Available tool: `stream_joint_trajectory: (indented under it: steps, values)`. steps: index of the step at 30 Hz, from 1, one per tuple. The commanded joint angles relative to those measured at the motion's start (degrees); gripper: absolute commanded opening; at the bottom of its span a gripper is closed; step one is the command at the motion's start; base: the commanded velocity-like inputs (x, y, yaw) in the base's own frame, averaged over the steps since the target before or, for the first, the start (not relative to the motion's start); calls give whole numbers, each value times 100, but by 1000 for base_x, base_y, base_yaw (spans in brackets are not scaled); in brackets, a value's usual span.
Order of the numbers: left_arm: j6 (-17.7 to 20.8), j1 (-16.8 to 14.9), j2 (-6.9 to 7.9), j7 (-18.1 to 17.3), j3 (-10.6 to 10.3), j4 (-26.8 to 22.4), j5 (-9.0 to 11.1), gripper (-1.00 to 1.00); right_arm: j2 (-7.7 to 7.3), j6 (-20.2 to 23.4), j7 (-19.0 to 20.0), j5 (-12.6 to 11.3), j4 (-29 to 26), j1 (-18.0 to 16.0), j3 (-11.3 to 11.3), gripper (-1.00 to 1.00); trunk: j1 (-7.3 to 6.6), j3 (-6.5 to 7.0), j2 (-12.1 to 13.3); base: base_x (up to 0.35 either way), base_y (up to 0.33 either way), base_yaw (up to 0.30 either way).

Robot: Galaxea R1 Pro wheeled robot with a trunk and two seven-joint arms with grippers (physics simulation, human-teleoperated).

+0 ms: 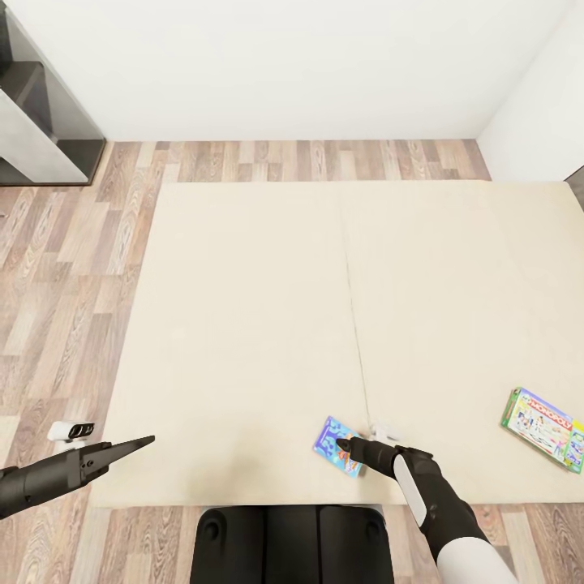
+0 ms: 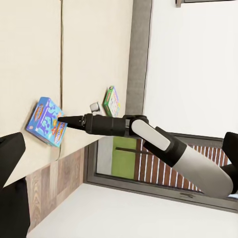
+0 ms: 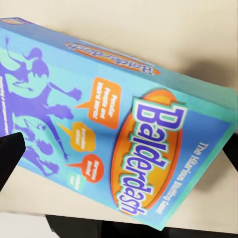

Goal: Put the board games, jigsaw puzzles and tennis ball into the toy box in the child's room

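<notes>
Right gripper: the right gripper [image 1: 347, 444] reaches over the near edge of the bed [image 1: 243, 324] and sits at the blue board game [image 1: 337, 446], a carton lettered Balderdash [image 3: 129, 148]. In the right wrist view its dark fingertips [image 3: 10, 158] stand on either side of the carton, so the jaws look spread wide around it and not yet clamped. Whether the pads touch the cardboard cannot be told.

Left gripper: the left gripper [image 1: 138, 444] hangs over the bed's near left corner, well apart from any toy. Its fingers come to one thin point in the head view, which sees them edge-on, but they stand wide open, holding nothing.

Blue carton: it lies flat on the cream top just beside the centre seam, turned at a slant to the bed edge, as the left wrist view [image 2: 45, 120] also shows.

Monopoly game: the second carton [image 1: 545, 428] lies flat near the bed's right edge, well apart from both arms.

Floor and far side: the small white object [image 1: 71, 430] seen against the wood planks beside the bed is the left wrist's camera. A dark shelf unit [image 1: 40, 105] stands at the far left wall.

Step in hand: gripping the blue carton, by the look of it.

Doing it well: square the jaws across the carton's narrow side, near one edge. Then close firmly, since a flat box may slide on the cover or tip once lifted.
</notes>
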Motion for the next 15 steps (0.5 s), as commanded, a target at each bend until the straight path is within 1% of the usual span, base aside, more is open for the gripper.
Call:
stream_joint_trajectory:
  steps: [1,15]
  values:
    - [61,-1,2,-23,0,0,-4,100,9,38,23,-7,-5,-1,-29,100,3,-6,-9,0,16,0]
    - [62,-1,3,-23,0,1,-4,100,12,38,23,-7,-5,-1,-29,100,3,-6,-9,0,10,0]
